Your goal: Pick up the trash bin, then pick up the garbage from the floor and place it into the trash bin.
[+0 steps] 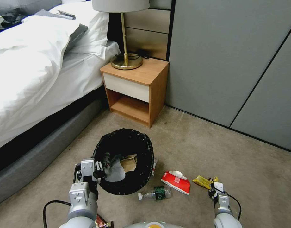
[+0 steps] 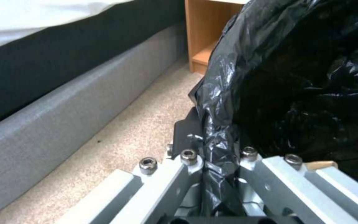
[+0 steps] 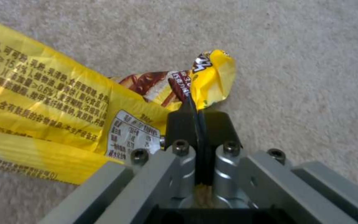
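Observation:
The trash bin (image 1: 142, 148), lined with a crinkled black bag, is tilted with its opening toward me. My left gripper (image 1: 103, 163) is shut on its near-left rim, and the left wrist view shows the liner (image 2: 228, 102) pinched in the left gripper (image 2: 208, 141). A tan paper bag (image 1: 130, 162) and white tissue (image 1: 116, 174) lie inside. On the carpet are a clear green-labelled bottle (image 1: 155, 192), a red-white packet (image 1: 176, 181) and a yellow wrapper (image 1: 201, 181). My right gripper (image 1: 213, 187) is low at it. In the right wrist view the right gripper (image 3: 196, 116) is shut on the large yellow wrapper (image 3: 50, 115).
A wooden nightstand (image 1: 136, 88) with a brass lamp (image 1: 126, 60) stands behind the bin, and the bed (image 1: 34, 79) with its grey base runs along the left. Grey wall panels (image 1: 231, 63) close the back right. A shiny wrapper (image 1: 103, 223) lies by my left arm. Open carpet lies to the right.

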Controlling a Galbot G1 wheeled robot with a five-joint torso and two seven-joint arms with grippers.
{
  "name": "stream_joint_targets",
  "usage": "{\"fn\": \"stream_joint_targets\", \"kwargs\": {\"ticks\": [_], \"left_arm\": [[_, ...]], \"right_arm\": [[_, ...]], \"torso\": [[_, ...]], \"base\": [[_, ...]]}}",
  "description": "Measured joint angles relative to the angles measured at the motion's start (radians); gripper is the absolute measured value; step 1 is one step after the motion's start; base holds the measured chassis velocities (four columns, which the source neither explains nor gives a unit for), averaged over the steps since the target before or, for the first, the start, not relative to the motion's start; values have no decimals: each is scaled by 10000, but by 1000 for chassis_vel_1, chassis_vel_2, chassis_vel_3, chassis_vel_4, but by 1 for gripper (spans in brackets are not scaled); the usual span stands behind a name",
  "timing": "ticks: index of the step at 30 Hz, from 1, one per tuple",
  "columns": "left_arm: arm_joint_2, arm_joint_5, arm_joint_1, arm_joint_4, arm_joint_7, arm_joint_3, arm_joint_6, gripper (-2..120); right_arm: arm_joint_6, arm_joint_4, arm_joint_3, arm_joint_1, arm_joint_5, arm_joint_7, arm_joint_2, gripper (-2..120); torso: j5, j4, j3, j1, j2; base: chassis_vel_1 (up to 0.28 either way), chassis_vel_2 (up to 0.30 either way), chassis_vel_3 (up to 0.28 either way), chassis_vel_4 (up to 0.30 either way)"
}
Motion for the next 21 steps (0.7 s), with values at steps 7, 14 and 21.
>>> {"fn": "stream_joint_targets", "kwargs": {"ticks": [7, 14, 21], "left_arm": [[10, 0, 10, -7, 0, 11, -9, 1], [22, -27, 9, 35, -2, 52, -14, 1], [36, -27, 58, 41, -2, 53, -13, 1]], "right_arm": [[143, 1134, -27, -303, -73, 80, -46, 0], [1240, 4105, -221, -698, -493, 102, -63, 0], [1575, 7341, -593, -642, -546, -108, -114, 0]], "torso": [[-1, -1, 1, 0, 0], [-2, 4, -1, 0, 0], [-2, 7, -1, 0, -1]], "base": [[0, 0, 0, 0], [0, 0, 0, 0], [0, 0, 0, 0]]}}
